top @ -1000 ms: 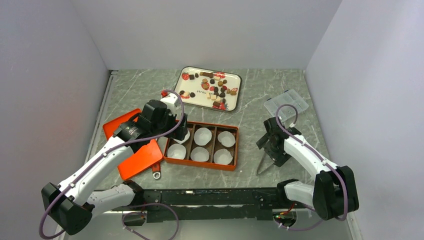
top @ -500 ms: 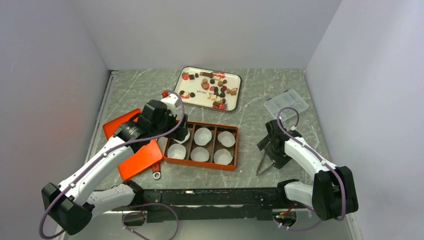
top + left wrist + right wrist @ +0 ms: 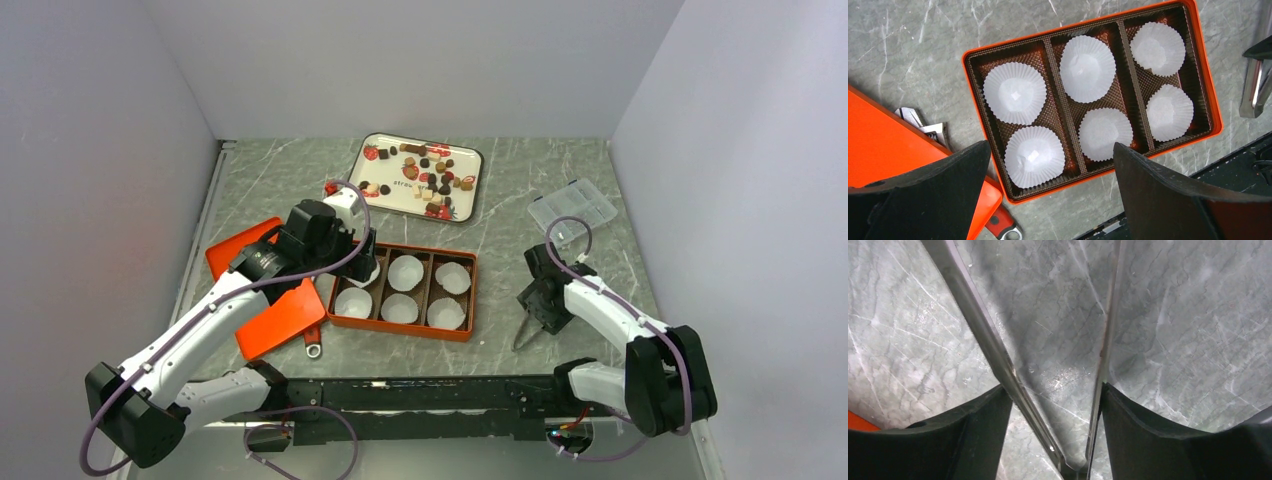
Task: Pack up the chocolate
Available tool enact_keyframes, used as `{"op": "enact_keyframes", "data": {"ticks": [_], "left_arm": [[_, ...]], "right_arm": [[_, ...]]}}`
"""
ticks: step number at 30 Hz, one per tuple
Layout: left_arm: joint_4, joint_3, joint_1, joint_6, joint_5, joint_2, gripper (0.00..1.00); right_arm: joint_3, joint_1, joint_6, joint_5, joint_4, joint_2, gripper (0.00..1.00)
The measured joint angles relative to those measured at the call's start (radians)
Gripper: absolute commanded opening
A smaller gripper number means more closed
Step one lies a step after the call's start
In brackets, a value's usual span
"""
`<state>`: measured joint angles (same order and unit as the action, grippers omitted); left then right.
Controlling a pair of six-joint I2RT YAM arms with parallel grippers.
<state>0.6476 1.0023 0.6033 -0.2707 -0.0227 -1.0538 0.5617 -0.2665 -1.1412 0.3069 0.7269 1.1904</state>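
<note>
The chocolate (image 3: 430,180) lies as many small brown, tan and cream pieces on the white strawberry-print tray (image 3: 400,197) at the back. The orange box (image 3: 400,330) (image 3: 1215,110) holds several empty white paper cups (image 3: 405,272) (image 3: 1087,68). My left gripper (image 3: 362,255) (image 3: 1050,150) hangs open above the box's left end, holding nothing. My right gripper (image 3: 540,305) (image 3: 1055,387) is down at the table on the right. Its fingers are closing around both arms of the metal tongs (image 3: 527,328) (image 3: 993,340).
The orange lid (image 3: 275,305) (image 3: 878,145) lies left of the box, under my left arm. A red-handled tool (image 3: 313,340) (image 3: 1000,227) lies beside it. A clear plastic box (image 3: 572,208) sits at the back right. Grey walls close in three sides.
My right gripper has shifted slightly along the table and its jaws have narrowed around the tongs. The left arm has not moved.
</note>
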Motion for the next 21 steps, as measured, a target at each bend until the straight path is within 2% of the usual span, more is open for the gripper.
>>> {"op": "enact_keyframes", "data": {"ticks": [2,7,16,21], "left_arm": [[0.000,0.000,0.000,0.000,0.001,-0.003,0.99],[0.000,0.000,0.000,0.000,0.008,-0.004,1.00],[0.000,0.000,0.000,0.000,0.008,-0.004,1.00],[0.000,0.000,0.000,0.000,0.002,-0.004,1.00]], "right_arm": [[0.000,-0.018,-0.004,0.015,0.002,0.002,0.58],[0.009,-0.048,-0.015,0.033,0.041,-0.020,0.57],[0.166,-0.053,-0.014,0.068,0.230,-0.248,0.58],[0.245,-0.053,-0.005,0.067,0.333,-0.290,0.59]]}}
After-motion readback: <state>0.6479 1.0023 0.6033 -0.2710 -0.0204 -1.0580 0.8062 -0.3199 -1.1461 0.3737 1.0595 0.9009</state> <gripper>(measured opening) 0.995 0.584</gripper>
